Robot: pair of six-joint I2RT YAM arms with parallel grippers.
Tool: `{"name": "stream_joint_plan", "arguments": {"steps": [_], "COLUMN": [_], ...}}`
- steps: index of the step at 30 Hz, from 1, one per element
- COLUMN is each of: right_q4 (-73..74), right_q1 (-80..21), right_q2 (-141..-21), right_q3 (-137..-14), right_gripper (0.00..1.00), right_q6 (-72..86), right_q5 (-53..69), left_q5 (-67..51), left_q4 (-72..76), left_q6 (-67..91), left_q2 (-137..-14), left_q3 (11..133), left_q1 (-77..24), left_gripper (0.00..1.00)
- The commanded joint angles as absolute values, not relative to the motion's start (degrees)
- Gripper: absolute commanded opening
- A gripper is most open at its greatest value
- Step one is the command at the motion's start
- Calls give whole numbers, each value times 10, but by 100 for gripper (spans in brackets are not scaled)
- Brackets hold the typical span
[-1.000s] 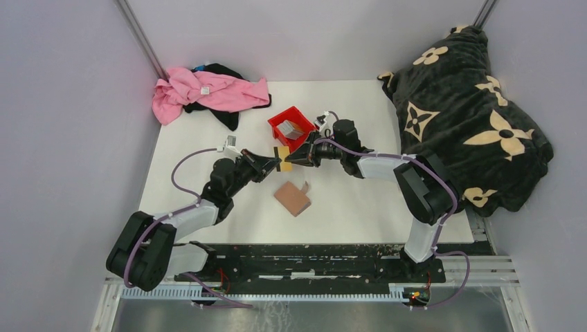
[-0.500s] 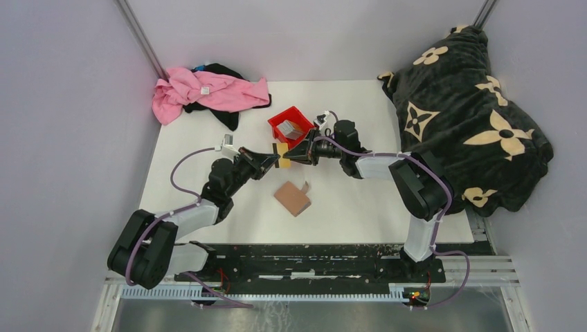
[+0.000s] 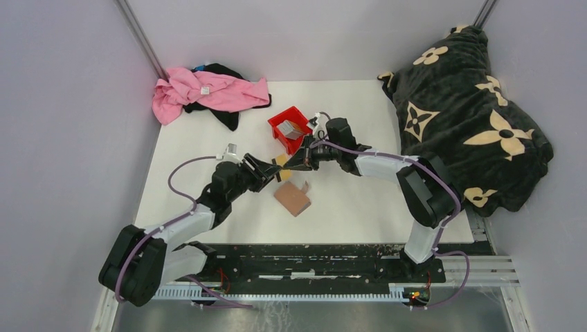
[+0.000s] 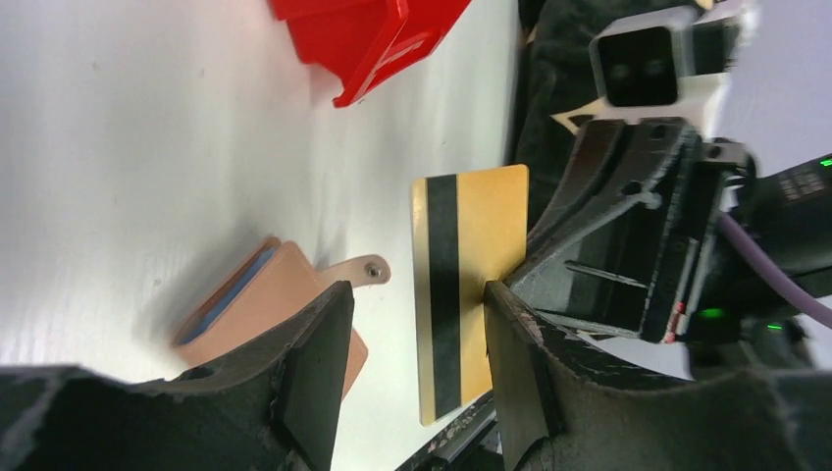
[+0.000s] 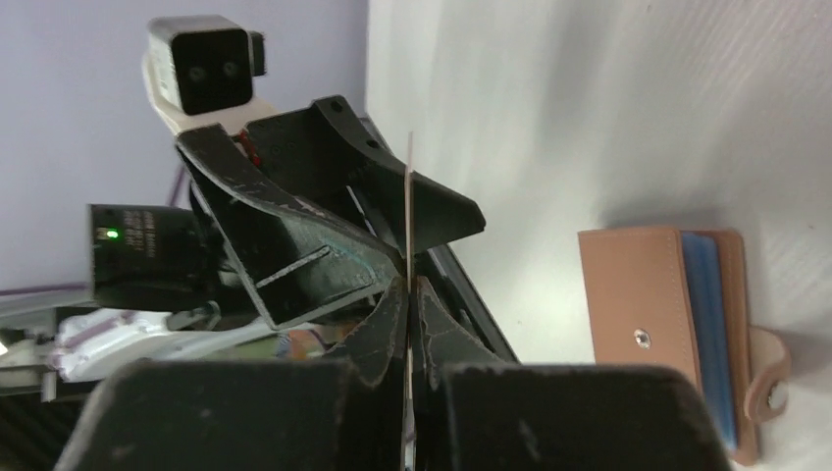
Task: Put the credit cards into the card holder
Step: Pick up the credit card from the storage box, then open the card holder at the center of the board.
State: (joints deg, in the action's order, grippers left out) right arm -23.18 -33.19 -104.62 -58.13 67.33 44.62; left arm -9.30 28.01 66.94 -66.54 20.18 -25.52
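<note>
The right hand [image 5: 407,285] pinches a gold-yellow plastic card with a black stripe [image 4: 469,285] by one edge, fingers closed tight on it, holding it clear of the white bench [image 3: 360,200]. The left hand [image 4: 414,294] faces it with fingers spread wide, one on each side of the card; whether either touches it cannot be told. On the bench near the two hands lies the small tan leather-like folding card holder [image 3: 292,198], its snap tab [image 4: 358,270] sticking out to one side and a bluish card [image 5: 706,324] showing inside it. Just beyond, a red plastic bin [image 3: 280,116] holds more grey cards [image 3: 291,129].
</note>
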Motion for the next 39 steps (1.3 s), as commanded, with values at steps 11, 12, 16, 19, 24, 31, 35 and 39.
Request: {"name": "stream_joint_plan", "arguments": {"steps": [11, 12, 16, 19, 24, 31, 35, 39], "right_q4": [342, 360, 402, 417, 425, 419, 412, 402], "right_q1": [-350, -350, -353, -356, -363, -370, -369, -369], "right_q2": [-989, -993, -1005, -1015, -1033, -1057, -1069, -1080], "right_q3": [-750, -758, -777, -787, -796, -806, -809, -809], "right_gripper": [1, 1, 1, 1, 1, 1, 1, 1], "right_q6": [214, 199, 161, 145, 125, 116, 116, 118], "right_q5": [295, 285, 259, 250, 233, 223, 225, 233], "left_q5": [21, 26, 41, 46, 53, 56, 57, 58], "left_q4": [29, 23, 8, 6, 6, 6, 5, 5], "left_q6": [550, 546, 537, 535, 541, 544, 547, 546], "left_q2": [-594, -598, -619, -636, -667, -697, -705, -716], "left_q3": [223, 227, 240, 246, 250, 253, 251, 251], "left_q1": [-302, -309, -338, -357, -386, -408, -413, -413], "left_gripper": [43, 39, 21, 9, 3, 3, 3, 3]}}
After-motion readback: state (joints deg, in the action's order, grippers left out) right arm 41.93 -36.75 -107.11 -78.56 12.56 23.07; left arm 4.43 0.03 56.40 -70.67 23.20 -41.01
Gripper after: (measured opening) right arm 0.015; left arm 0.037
